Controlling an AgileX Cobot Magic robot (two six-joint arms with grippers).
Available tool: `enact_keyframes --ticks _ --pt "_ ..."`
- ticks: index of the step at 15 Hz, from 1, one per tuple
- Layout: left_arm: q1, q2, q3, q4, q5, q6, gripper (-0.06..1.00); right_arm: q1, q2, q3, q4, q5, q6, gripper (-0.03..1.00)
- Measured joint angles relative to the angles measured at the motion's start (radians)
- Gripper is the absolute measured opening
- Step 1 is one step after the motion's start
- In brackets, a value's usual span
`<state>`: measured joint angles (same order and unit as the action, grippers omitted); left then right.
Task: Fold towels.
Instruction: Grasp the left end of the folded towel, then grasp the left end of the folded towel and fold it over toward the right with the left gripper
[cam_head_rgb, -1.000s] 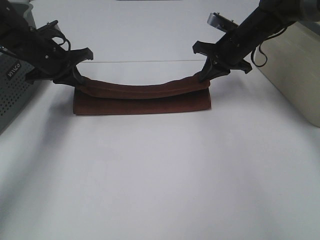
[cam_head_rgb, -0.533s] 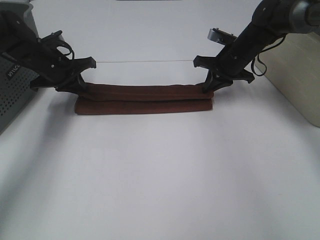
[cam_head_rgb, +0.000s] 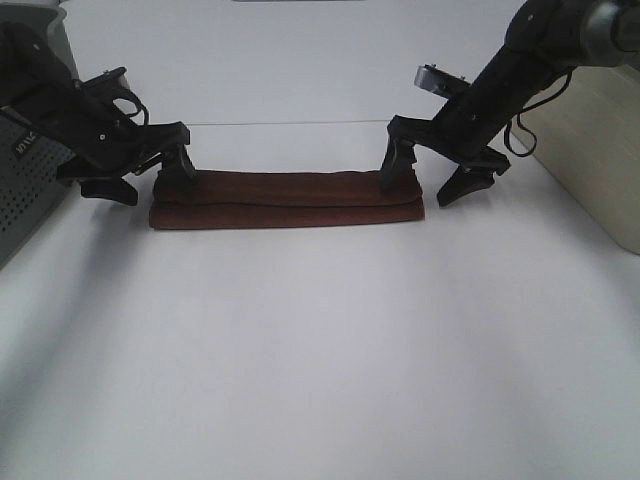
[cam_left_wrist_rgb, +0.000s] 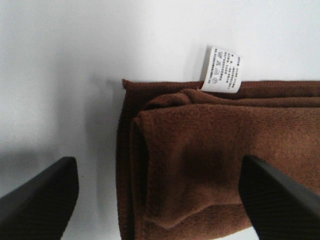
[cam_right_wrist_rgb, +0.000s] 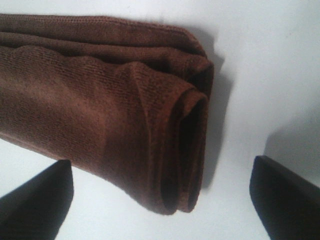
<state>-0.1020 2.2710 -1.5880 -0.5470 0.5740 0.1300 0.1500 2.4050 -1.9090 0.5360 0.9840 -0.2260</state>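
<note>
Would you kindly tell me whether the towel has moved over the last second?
Yes. The towel has settled: its lifted ends dropped away from the thin table line and now lie flat.

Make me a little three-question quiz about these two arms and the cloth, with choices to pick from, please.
1. Where is the small white tag?
A. At the towel end by the left gripper
B. At the towel end by the right gripper
C. At the middle of the towel's long fold

2. What colour is the towel?
A. Blue
B. Reddish-brown
C. White

3. How do the two grippers stand?
A. Both shut on the towel
B. Left shut, right open
C. Both open, gripping nothing

Answers:
1 A: the left wrist view shows the tag sticking out at that end, and the right wrist view shows none.
2 B: all three views show it reddish-brown.
3 C: each wrist view shows the fingers spread wide apart, with the folded towel lying loose.
</note>
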Motion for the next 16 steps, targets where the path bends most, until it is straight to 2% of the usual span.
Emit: enact_keyframes --ticks 4,6,10,11,13,16 --pt "-0.006 0.037 -0.005 -0.029 -0.040 0.001 0.81 0.000 0.000 0.000 0.000 0.000 0.000 0.89" --pt "-0.017 0.042 -0.005 -0.036 -0.061 0.001 0.72 0.000 0.000 0.000 0.000 0.000 0.000 0.89" --pt "-0.024 0.053 -0.005 -0.042 -0.066 0.001 0.15 0.000 0.000 0.000 0.000 -0.001 0.000 0.89" --pt "-0.025 0.053 -0.005 -0.042 -0.066 0.001 0.07 0.000 0.000 0.000 0.000 -0.001 0.000 0.89" --pt "-0.025 0.050 -0.005 -0.030 -0.064 0.001 0.07 0.000 -0.009 0.000 -0.003 -0.001 0.000 0.89" --pt "-0.004 -0.006 -0.008 0.062 -0.021 0.001 0.07 0.000 -0.037 -0.001 -0.019 -0.001 0.000 0.89"
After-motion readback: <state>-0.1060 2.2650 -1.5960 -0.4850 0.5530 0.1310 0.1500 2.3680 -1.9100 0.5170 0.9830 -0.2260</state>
